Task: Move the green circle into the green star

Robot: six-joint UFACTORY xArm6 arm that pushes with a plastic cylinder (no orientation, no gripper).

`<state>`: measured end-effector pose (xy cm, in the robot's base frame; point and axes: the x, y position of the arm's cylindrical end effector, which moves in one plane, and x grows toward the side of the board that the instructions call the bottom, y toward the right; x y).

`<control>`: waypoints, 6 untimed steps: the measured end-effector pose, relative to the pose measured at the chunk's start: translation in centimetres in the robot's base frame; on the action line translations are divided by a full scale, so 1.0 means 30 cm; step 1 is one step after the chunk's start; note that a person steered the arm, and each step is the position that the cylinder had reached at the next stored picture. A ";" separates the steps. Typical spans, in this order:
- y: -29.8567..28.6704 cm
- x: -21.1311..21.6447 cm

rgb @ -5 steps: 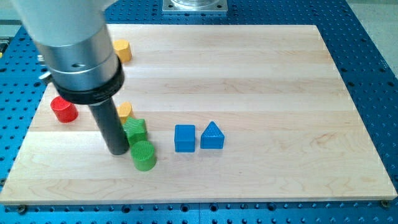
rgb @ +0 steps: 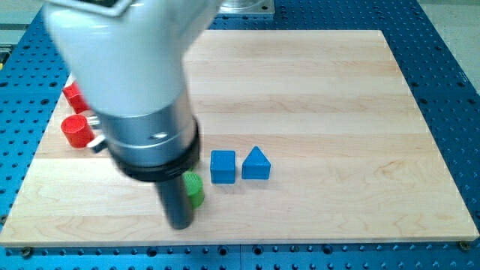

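No writing, label, brand, number or sign can be read anywhere in the camera view. The wooden board (rgb: 337,90), the blue pegboard table (rgb: 450,67) around it and the arm's pale housing (rgb: 127,60) all show plain, unmarked surfaces. The blocks, such as the blue cube (rgb: 223,166) and the blue triangle (rgb: 256,163) at its 3 o'clock, bear no marks either.

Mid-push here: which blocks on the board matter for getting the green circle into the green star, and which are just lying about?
In the job:
- green circle, partly hidden by the rod
- my tip, at its lower-left
- green star: not visible, likely behind the arm

Lying about:
- blue square
- blue triangle
- red cylinder
- second red block, shape unclear
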<state>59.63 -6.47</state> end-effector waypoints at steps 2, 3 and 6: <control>-0.043 -0.105; -0.119 -0.110; 0.156 -0.145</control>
